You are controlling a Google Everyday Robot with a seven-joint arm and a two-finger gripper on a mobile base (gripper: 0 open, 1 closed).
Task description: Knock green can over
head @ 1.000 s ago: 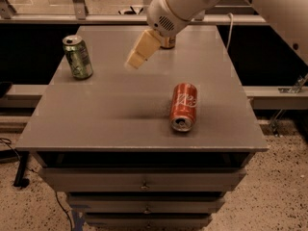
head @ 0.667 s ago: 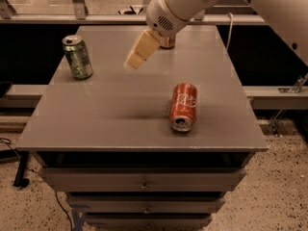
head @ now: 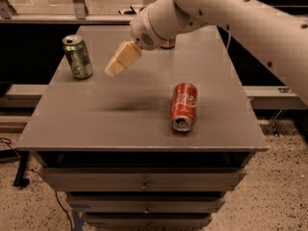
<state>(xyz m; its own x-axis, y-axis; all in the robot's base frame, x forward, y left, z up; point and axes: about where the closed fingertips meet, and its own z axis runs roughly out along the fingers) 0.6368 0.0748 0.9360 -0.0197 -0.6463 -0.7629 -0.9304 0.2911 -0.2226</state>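
The tool (head: 116,67) had slid left and a touch lower than a second before, and that closed much of the gap to the green can (head: 78,57). The can itself hadn't budged. It stood left of the tool, near but clearly apart, at about the same height as the tool's tip and close to the tabletop's (head: 96,124) left edge. No contact yet, so the knock was not done; this looked like the approach, lined up for a sideways push.

The green can stood upright, long axis vertical, silver top pointing straight up. A shove high on its side from the right would probably tip it left, toward that near edge, so it might roll off.

Whether the tool was wide or narrow, I could not tell; it held nothing.

The red can (head: 184,106) lay on its side well off to the tool's right and nearer the front, out of the way.
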